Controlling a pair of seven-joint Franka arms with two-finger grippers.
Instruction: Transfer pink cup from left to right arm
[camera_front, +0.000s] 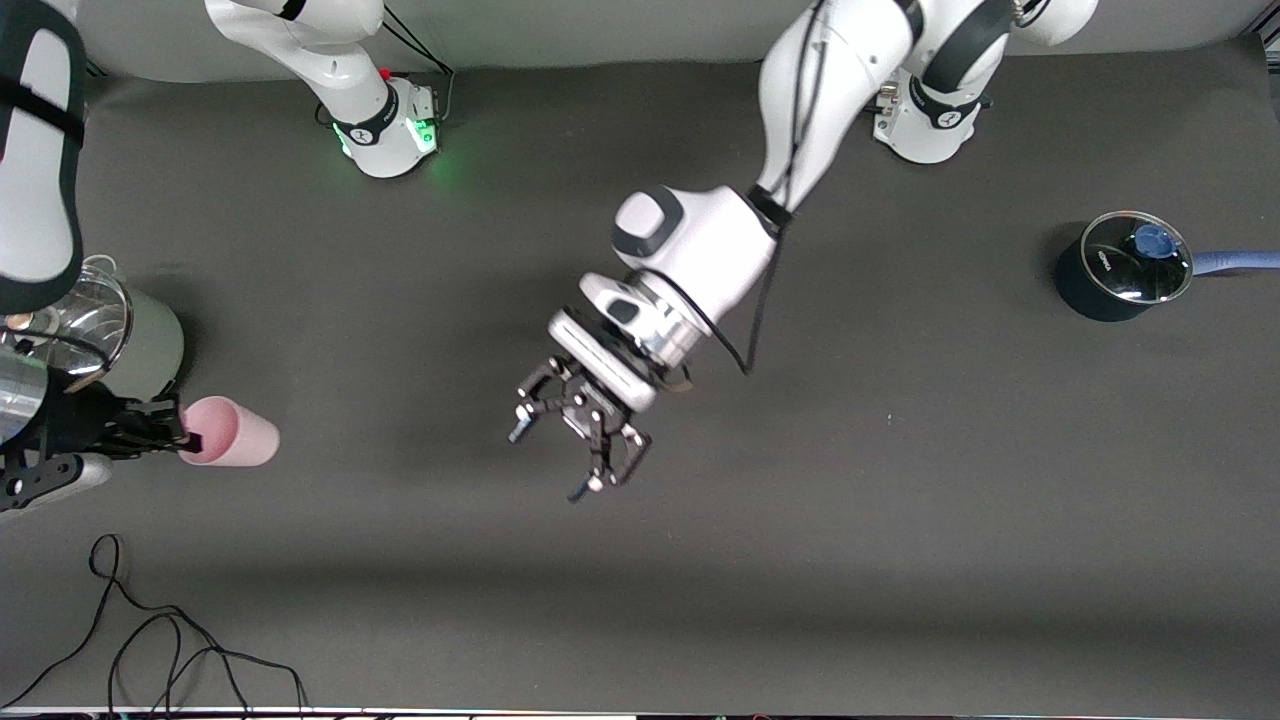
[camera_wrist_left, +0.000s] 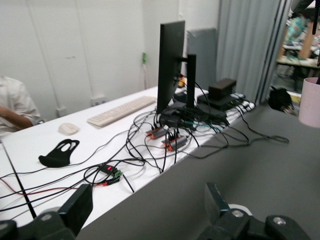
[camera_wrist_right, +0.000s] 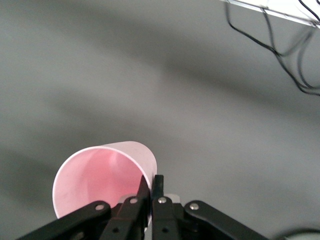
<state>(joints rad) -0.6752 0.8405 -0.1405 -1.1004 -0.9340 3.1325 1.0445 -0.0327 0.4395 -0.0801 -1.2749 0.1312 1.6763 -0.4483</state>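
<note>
My right gripper (camera_front: 185, 437) is shut on the rim of the pink cup (camera_front: 235, 432), one finger inside and one outside, at the right arm's end of the table. In the right wrist view the cup (camera_wrist_right: 100, 172) shows its open mouth, and the gripper (camera_wrist_right: 151, 182) pinches its wall. My left gripper (camera_front: 550, 462) is open and empty over the middle of the table, well apart from the cup. In the left wrist view its fingers (camera_wrist_left: 75, 207) stand wide apart around the gripper's middle (camera_wrist_left: 145, 210), and the cup (camera_wrist_left: 310, 102) shows at the picture's edge.
A dark pot with a glass lid and blue knob (camera_front: 1125, 265) stands at the left arm's end. A pale green pot with a glass lid (camera_front: 150, 345) stands beside the right gripper. Loose black cables (camera_front: 150, 640) lie near the front edge.
</note>
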